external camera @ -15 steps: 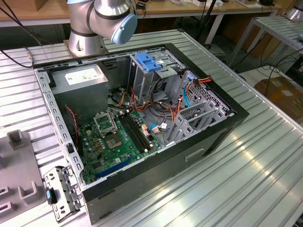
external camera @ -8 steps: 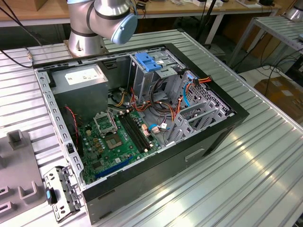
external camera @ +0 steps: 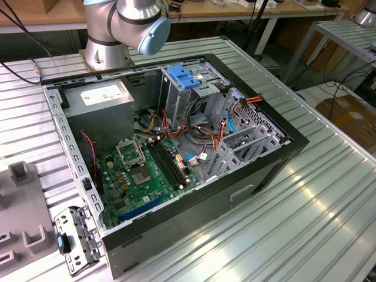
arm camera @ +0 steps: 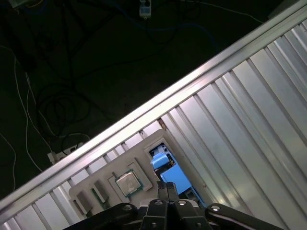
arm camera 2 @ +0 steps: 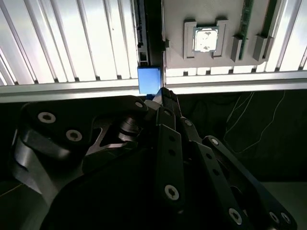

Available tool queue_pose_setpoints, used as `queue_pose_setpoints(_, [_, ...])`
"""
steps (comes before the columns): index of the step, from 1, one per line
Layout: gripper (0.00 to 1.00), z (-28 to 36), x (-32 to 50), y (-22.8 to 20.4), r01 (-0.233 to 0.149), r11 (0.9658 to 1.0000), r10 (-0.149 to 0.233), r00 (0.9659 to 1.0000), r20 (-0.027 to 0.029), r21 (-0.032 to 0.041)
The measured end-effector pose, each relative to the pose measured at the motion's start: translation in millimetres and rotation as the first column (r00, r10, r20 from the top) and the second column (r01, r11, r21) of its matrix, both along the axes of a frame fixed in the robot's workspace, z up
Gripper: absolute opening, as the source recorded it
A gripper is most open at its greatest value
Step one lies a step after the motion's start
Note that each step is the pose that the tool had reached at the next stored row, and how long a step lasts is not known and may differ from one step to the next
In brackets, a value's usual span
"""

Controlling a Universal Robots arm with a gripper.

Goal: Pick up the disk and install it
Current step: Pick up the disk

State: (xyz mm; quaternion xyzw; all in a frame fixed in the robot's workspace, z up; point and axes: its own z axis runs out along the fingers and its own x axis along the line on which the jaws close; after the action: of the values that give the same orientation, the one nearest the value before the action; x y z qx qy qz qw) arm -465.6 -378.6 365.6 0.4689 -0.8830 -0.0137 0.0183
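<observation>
Fingers clenched tip to tip in the second wrist view, right at the blue end of the disk, which stands on edge in a slot at the end of a grey tray. First wrist view: the disk sits near the desk edge. Exterior view: an open computer case.
</observation>
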Motion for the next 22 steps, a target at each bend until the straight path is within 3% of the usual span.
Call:
queue_pose_setpoints(3, [0.11,0.0,0.0,0.0,-0.06,0.9982,0.06,0.9982,0.0,0.0])
queue_pose_setpoints(6, [0.11,0.0,0.0,0.0,-0.135,0.9908,0.135,0.9908,0.0,0.0])
queue_pose_setpoints(7, [0.11,-0.1,0.0,0.0,-0.172,0.9851,0.172,0.9851,0.0001,0.0])
queue_pose_setpoints(11, [0.11,-0.1,0.0,0.0,-0.25,0.9682,0.25,0.9682,0.0001,0.0])
queue_pose_setpoints(12, [0.11,-0.1,0.0,0.0,-0.281,0.9597,0.281,0.9597,0.0001,0.0])
queue_pose_setpoints(16, [0.11,-0.1,0.0,0.0,-0.347,0.938,0.347,0.938,0.0,0.0])
queue_pose_setpoints(17, [0.11,-0.1,0.1,0.0,-0.365,0.9308,0.365,0.9308,0.0,0.0])
queue_pose_setpoints(18, [0.11,-0.2,0.1,0.0,-0.374,0.9272,0.374,0.9272,0.0,0.0])
queue_pose_setpoints(19, [0.11,-0.1,0.1,0.0,-0.379,0.9255,0.379,0.9255,0.0,0.0])
queue_pose_setpoints(22, [0.11,-0.1,0.1,0.0,-0.38,0.925,0.38,0.925,0.0,0.0])
